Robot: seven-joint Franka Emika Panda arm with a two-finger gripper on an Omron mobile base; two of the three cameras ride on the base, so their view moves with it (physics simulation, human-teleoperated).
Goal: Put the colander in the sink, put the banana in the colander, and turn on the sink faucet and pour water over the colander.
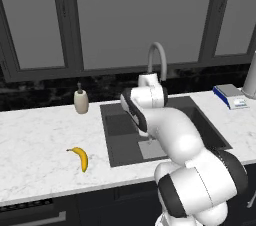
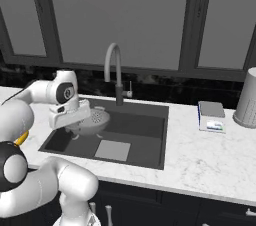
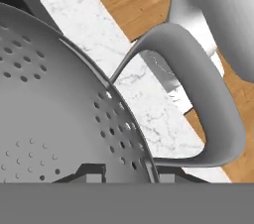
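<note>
The colander [image 2: 94, 118] hangs over the left half of the sink [image 2: 145, 142], and in the hand view we see our gripper [image 3: 126, 172] clenched on its rim, one fingertip inside the dotted bowl and one outside beside the loop handle [image 3: 208, 99]. From the left base camera the banana [image 1: 80, 157] lies on the counter [image 1: 35, 140] at about nine o'clock from the sink. The faucet [image 2: 115, 72] stands at twelve o'clock behind the sink.

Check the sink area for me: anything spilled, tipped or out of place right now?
Nothing stands out. The colander hangs over the sink, held at its rim by the gripper. The banana lies on the counter left of the sink. No water runs from the faucet.
</note>
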